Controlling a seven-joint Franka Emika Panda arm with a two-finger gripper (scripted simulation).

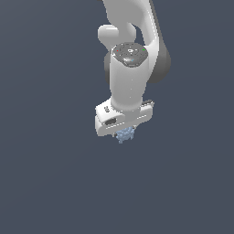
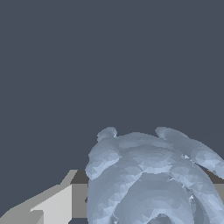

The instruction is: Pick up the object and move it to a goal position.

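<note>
The object (image 1: 124,135) is a tiny pale blue knobbly blob that pokes out just under the white hand of my gripper (image 1: 122,131) in the exterior view. The gripper points straight down and its fingers are hidden behind the hand and the blob. In the wrist view the object (image 2: 148,179) fills the lower part of the picture and sits between the fingers, against the grey finger (image 2: 52,203) on one side; a sliver of the other finger (image 2: 218,189) shows on the far side. The gripper is shut on the object.
Only a plain dark blue-grey surface (image 1: 45,183) shows around the arm. No other objects, containers or edges are in view.
</note>
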